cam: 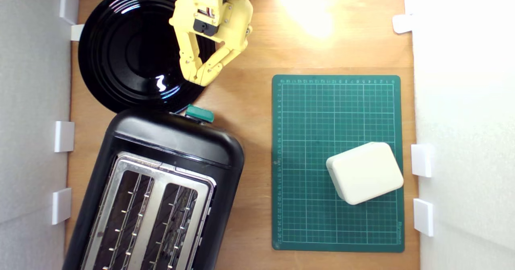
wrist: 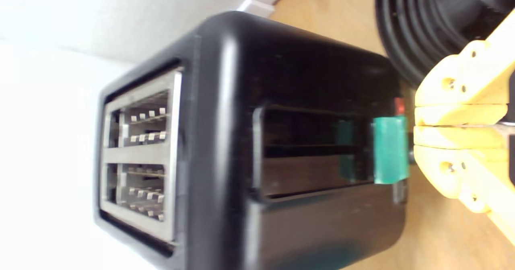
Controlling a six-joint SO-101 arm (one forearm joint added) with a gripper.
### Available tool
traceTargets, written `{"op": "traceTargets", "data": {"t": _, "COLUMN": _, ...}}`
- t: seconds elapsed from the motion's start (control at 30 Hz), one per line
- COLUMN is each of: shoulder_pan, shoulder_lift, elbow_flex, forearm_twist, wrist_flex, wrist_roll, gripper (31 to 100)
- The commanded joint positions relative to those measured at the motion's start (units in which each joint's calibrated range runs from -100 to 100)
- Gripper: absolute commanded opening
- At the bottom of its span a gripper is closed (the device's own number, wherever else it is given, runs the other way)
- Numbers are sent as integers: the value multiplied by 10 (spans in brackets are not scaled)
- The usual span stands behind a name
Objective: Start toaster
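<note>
Exterior view is showing the toaster (cam: 161, 181) sitting angled at the lower left, its end nearly touching the black plate (cam: 120, 48), with bare wood lying between it and the green mat (cam: 338, 113). The yellow gripper (cam: 197, 78) is hanging over the plate's rim, jaws pressed together holding nothing, fingertips pointing at the teal lever knob (wrist: 389, 149) just beside them
</note>
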Motion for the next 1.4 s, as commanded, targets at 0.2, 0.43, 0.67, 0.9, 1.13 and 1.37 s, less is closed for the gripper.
{"op": "traceTargets", "data": {"t": 0.2, "shoulder_pan": 2, "shoulder_lift": -153, "elbow_flex": 170, "forearm_twist": -1, "wrist_flex": 3, "wrist_roll": -22, "gripper": 313}}
{"op": "traceTargets", "data": {"t": 0.43, "shoulder_pan": 0, "shoulder_lift": -209, "elbow_flex": 271, "forearm_twist": -1, "wrist_flex": 3, "wrist_roll": -43, "gripper": 313}}
{"op": "traceTargets", "data": {"t": 0.67, "shoulder_pan": -8, "shoulder_lift": -247, "elbow_flex": 298, "forearm_twist": -81, "wrist_flex": 104, "wrist_roll": -39, "gripper": 313}}
{"op": "traceTargets", "data": {"t": 0.9, "shoulder_pan": -8, "shoulder_lift": -277, "elbow_flex": 299, "forearm_twist": -111, "wrist_flex": 117, "wrist_roll": -42, "gripper": 313}}
{"op": "traceTargets", "data": {"t": 1.13, "shoulder_pan": -5, "shoulder_lift": -282, "elbow_flex": 300, "forearm_twist": -117, "wrist_flex": 116, "wrist_roll": -40, "gripper": 313}}
{"op": "traceTargets", "data": {"t": 1.37, "shoulder_pan": -7, "shoulder_lift": -282, "elbow_flex": 303, "forearm_twist": -124, "wrist_flex": 116, "wrist_roll": -42, "gripper": 313}}
